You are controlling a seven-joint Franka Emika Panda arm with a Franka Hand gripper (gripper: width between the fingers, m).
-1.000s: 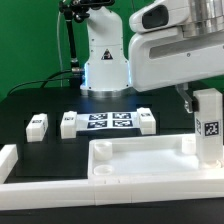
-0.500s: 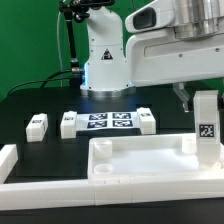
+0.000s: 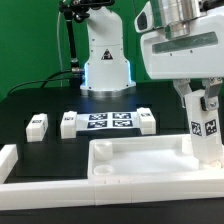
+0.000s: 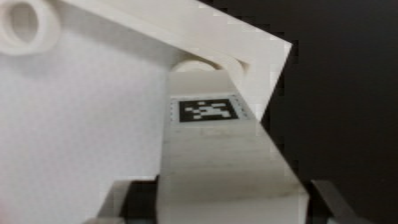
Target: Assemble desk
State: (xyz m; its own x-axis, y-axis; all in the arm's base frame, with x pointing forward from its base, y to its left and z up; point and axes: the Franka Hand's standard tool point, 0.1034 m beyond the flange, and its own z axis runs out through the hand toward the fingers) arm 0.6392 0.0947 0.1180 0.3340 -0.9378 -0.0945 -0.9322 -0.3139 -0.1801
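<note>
In the exterior view, the white plastic square block leg point(image 3: 207, 128) hid the end of the wide white tray-like tabletop point(image 3: 140, 148) at the exterior view's right. Whether the two touched could not be told. The white robot arm point(image 3: 185, 45) ran out of frame above. In the wrist view, the dark fingers point(image 4: 324, 205) were blurred and clipped by the frame. The leg's black-and-white tag point(image 4: 210, 108) was too soft to read. A round corner socket point(image 4: 22, 35) was partly cut off.

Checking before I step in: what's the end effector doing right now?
End effector: closed on a square desk leg, by a corner of the tabletop.
</note>
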